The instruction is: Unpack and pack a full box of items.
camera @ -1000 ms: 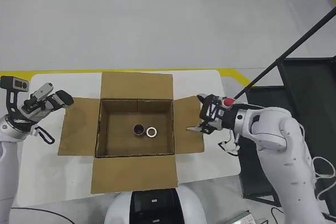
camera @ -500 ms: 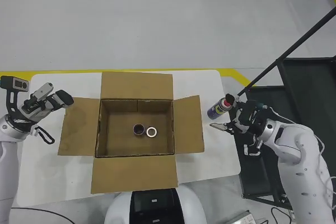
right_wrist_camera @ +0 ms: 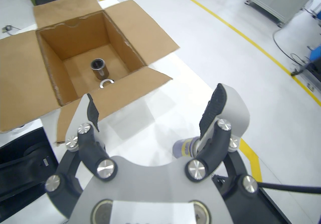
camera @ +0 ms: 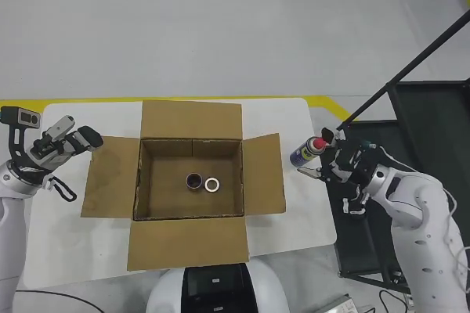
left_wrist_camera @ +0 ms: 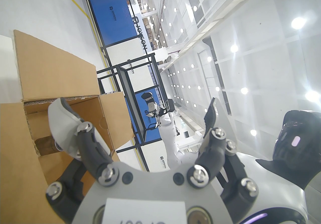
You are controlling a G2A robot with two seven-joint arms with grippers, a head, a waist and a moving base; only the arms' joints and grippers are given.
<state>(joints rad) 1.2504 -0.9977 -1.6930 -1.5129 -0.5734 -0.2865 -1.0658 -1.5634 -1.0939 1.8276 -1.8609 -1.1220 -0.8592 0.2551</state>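
Grippers were both empty with fingers spread apart: the left gripper point(left_wrist_camera: 135, 104) hung over the left end of the table point(camera: 70, 250) beside the box's left flap. The right gripper point(right_wrist_camera: 155, 95) hung at the table's right edge, just beside an upright red-capped spray can point(camera: 308, 150) and not clamped on it. Farther in, the cardboard box point(camera: 189, 239) sat mid-table with all four flaps folded out, and on its floor stood a dark cylinder point(camera: 193, 181) with a white ring point(camera: 212, 185) just beside it.
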